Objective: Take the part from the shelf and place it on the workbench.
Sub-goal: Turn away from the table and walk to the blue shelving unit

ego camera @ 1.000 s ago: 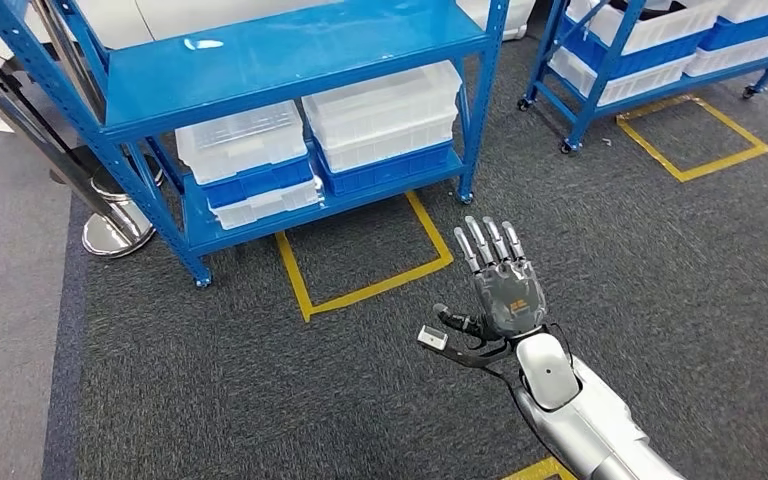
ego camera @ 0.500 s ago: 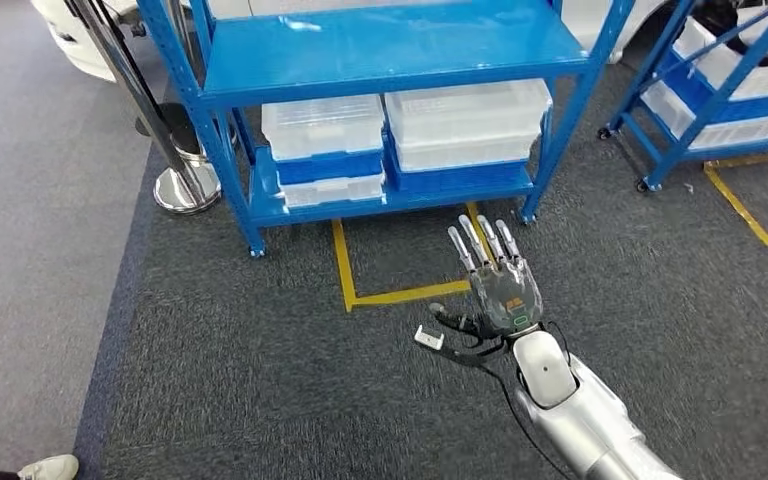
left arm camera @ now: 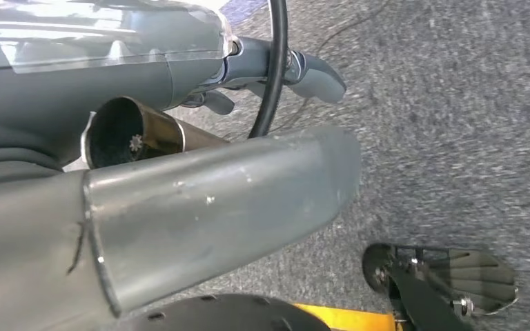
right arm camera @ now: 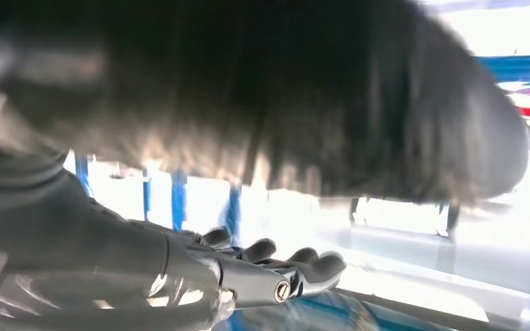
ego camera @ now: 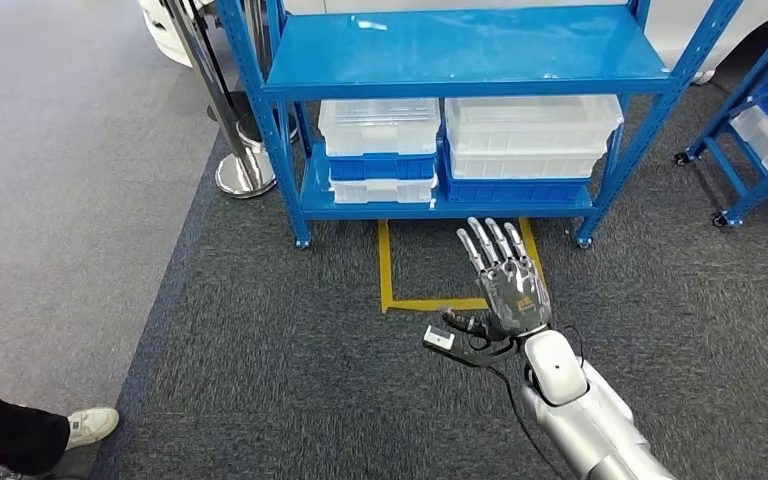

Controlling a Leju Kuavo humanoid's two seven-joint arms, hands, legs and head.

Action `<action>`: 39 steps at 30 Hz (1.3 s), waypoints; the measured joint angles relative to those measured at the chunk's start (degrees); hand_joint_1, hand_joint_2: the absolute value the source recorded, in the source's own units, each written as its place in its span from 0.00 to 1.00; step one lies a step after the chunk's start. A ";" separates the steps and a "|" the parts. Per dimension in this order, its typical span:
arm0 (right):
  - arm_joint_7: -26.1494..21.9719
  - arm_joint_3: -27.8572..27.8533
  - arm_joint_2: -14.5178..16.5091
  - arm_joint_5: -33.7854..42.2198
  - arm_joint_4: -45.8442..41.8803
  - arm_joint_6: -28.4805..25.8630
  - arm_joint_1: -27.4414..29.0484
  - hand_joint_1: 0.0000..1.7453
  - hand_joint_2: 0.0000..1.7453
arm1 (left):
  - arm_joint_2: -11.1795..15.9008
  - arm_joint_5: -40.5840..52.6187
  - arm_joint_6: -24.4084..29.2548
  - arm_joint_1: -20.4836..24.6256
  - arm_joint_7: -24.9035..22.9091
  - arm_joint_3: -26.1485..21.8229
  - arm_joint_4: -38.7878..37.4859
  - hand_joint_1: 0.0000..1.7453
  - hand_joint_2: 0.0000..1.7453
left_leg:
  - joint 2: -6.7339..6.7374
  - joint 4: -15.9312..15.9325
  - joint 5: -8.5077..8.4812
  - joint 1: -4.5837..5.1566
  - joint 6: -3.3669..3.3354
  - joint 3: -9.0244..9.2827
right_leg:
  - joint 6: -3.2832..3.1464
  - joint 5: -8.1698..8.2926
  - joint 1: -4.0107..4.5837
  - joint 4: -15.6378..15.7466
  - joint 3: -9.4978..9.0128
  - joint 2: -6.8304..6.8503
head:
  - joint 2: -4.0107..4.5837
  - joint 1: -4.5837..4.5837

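A blue metal shelf (ego camera: 460, 50) stands ahead on the dark carpet. Its upper level is bare blue. The lower level holds stacked clear and blue bins (ego camera: 380, 140), with a wider stack (ego camera: 530, 135) beside them; I cannot make out a part in them. My right hand (ego camera: 505, 285) reaches forward over the floor short of the shelf, fingers straight and spread, thumb out to the side, holding nothing. In the right wrist view its fingers (right arm camera: 276, 265) stretch toward the blurred blue shelf posts. My left hand (left arm camera: 214, 200) hangs over the carpet, empty, fingers loosely extended.
A yellow tape square (ego camera: 388, 270) marks the floor in front of the shelf. A chrome stanchion base (ego camera: 245, 175) stands left of the shelf. A second wheeled blue shelf (ego camera: 750, 150) is at the right. A person's shoe (ego camera: 90, 425) and dark trouser leg are at the lower left.
The whole picture has shifted: the camera turned, bringing the shelf square ahead and the person's shoe into view. My right hand keeps the same spread pose.
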State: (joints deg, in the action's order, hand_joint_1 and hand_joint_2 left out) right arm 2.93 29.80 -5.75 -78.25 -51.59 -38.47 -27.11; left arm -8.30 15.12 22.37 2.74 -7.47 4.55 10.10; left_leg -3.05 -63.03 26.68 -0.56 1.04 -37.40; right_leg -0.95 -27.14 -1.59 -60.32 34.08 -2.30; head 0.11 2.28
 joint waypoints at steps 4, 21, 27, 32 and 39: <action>-6.00 -6.58 2.35 10.90 8.34 0.29 1.23 0.00 0.75 | -0.01 -0.04 0.03 0.31 -0.02 -0.54 0.00 0.00 0.00 | 2.67 -11.67 4.46 -0.09 0.34 -5.85 | -0.46 -0.21 0.51 0.04 -0.11 2.01 | 0.00 -0.09; 25.96 -32.26 9.91 33.91 38.06 45.10 24.10 0.00 1.00 | -0.37 0.36 2.26 -0.40 -2.75 -3.54 0.00 0.00 0.00 | 2.84 4.97 -1.09 0.97 -1.72 4.24 | 0.92 -1.65 0.97 1.43 -2.78 3.12 | 0.00 0.03; 26.35 -41.19 13.16 41.11 39.26 41.21 24.66 0.00 1.00 | -0.14 3.48 2.37 -0.45 -3.57 -3.45 0.00 0.00 0.00 | 2.86 4.93 -1.06 1.07 -1.82 4.37 | 1.17 -1.65 0.85 1.49 -2.88 3.11 | 0.00 0.03; 25.98 -43.88 14.26 40.51 39.72 41.12 24.59 0.00 1.00 | -0.03 4.01 2.36 -0.44 -3.65 -3.33 0.00 0.00 0.00 | 2.85 4.87 -1.07 1.07 -1.83 4.42 | 1.24 -1.61 0.85 1.50 -2.95 3.10 | 0.00 0.03; 25.46 -44.25 15.12 37.30 39.91 39.03 24.39 0.00 1.00 | -0.01 3.49 2.45 -0.42 -5.84 -3.33 0.00 0.00 0.00 | 2.86 4.87 -1.07 1.06 -1.83 4.43 | 1.24 -1.61 0.85 1.50 -2.94 3.10 | 0.00 0.02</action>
State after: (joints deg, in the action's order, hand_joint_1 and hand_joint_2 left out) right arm 28.39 -14.45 9.37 -40.95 -11.68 0.56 -2.72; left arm -8.31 18.61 24.82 2.31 -13.31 1.22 10.10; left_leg -0.19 -58.17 25.60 0.50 -0.78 -32.98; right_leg 0.29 -28.75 -0.74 -58.82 31.14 0.80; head 0.11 2.30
